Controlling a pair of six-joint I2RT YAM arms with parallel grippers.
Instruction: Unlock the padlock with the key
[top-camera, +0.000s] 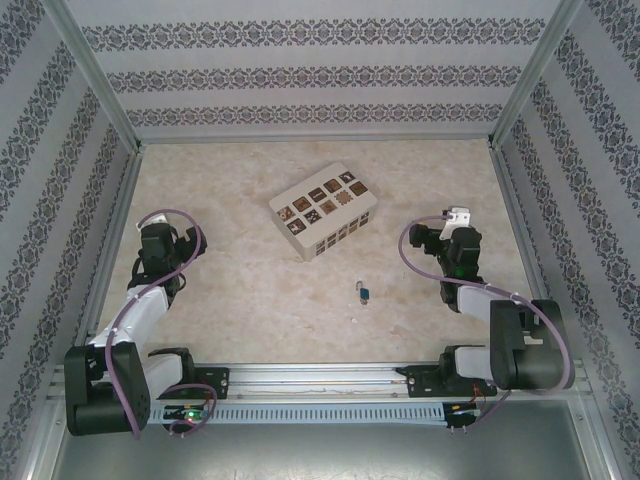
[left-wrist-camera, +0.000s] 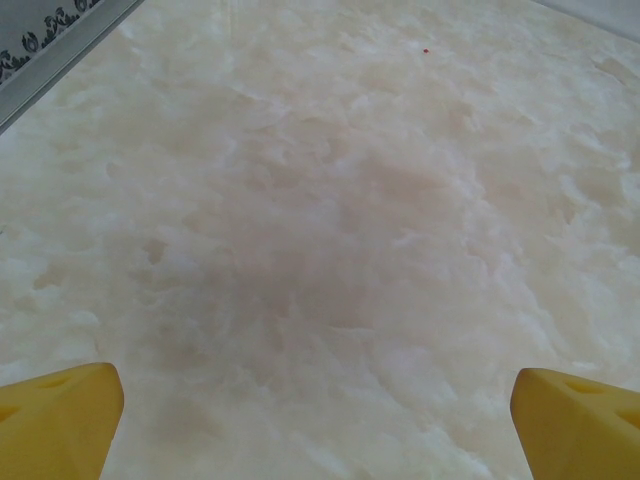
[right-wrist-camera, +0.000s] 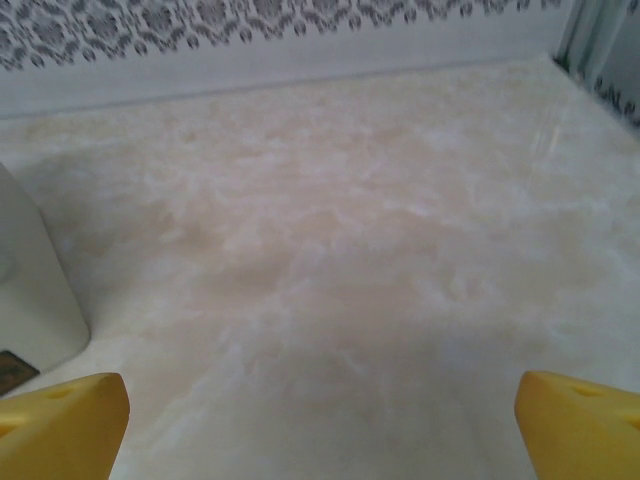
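The padlock (top-camera: 362, 292) is a tiny blue body with a silvery metal part, lying on the pale marbled table floor just right of centre, in front of the arm bases. I cannot make out a separate key at this size. My left gripper (top-camera: 152, 222) is far to its left; in the left wrist view the gripper (left-wrist-camera: 320, 425) is open, its yellow fingertips (left-wrist-camera: 60, 415) wide apart over bare floor. My right gripper (top-camera: 456, 218) is up and to the right of the padlock; in the right wrist view it (right-wrist-camera: 320, 425) is open too, with nothing between its fingertips (right-wrist-camera: 580, 420).
A cream box (top-camera: 325, 210) with dark square tiles sits tilted behind the padlock, and its corner (right-wrist-camera: 30, 290) shows at the left of the right wrist view. Patterned walls (top-camera: 320, 75) and a metal frame enclose the table on three sides.
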